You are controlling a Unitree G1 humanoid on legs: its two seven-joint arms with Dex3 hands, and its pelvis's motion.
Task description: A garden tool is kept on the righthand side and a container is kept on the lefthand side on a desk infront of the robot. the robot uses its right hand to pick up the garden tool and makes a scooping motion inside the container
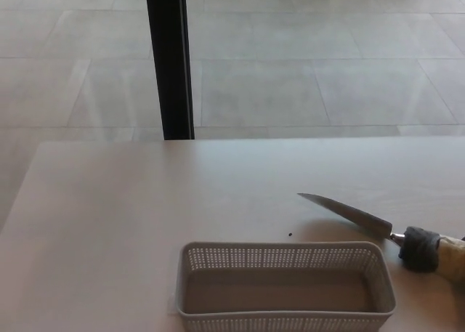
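Observation:
The garden tool (378,227) is at the right: a narrow pointed metal blade, a grey collar and a tan handle that runs off the picture's right edge. Its tip points left and away, and sits beyond the middle of the container's far rim. A faint shadow lies on the desk under the blade. The container (287,321) is a grey perforated rectangular basket at the near edge, with nothing inside. Neither of my hands shows, and whatever holds the handle is cut off by the frame.
The pale desk (145,208) stretches left and back from the basket. A small dark speck (290,235) lies just behind the basket. Beyond the desk's far edge stand a black post (169,63) and a tiled floor.

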